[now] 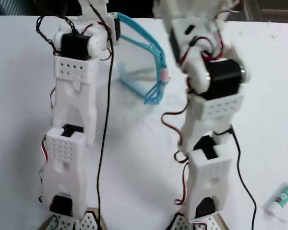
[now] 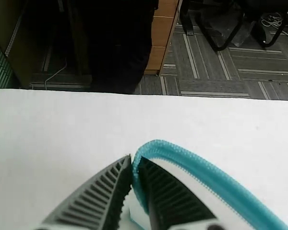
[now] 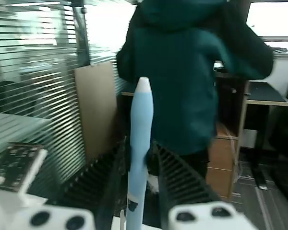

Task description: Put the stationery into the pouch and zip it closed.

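At the left of the white table [image 1: 134, 158], the left gripper [image 2: 131, 165] is clamped on the teal zip edge of the pouch [image 2: 206, 172], its ribbed fingers [image 2: 108, 191] pinching the trim between them just above the tabletop. The pouch [image 1: 143, 47] lies at the far middle of the table between the two arms, its teal edges spread apart, with a small pink tab [image 1: 164, 74] on the trim. Farther right, the right gripper [image 3: 139, 143] is lifted off the table and grips a pale blue pen [image 3: 140, 120] between its fingers. A glue stick [image 1: 281, 199] lies alone at the near right of the table, well apart from the pouch.
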### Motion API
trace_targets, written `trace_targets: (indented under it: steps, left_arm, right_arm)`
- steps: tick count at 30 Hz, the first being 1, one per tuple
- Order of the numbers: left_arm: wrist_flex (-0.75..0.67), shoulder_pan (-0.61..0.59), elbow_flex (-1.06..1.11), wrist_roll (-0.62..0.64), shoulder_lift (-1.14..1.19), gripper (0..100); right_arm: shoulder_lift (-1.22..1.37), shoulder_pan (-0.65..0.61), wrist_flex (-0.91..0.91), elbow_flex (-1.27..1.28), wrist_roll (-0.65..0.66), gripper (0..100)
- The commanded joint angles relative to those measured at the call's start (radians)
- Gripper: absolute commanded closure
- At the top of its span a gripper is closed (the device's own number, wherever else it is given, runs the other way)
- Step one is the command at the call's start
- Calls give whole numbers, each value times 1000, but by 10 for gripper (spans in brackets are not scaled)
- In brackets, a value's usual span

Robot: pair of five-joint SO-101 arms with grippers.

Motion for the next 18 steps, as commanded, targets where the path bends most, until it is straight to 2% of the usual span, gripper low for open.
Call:
trace_targets:
  steps: [1,18]
  left_arm:
    - [6,2,2,12,28,978]
    - [5,-2,2,12,27,978]
  right_arm:
    - [13,-42,-27,11,-6,981]
    - [249,-30,65,11,-28,981]
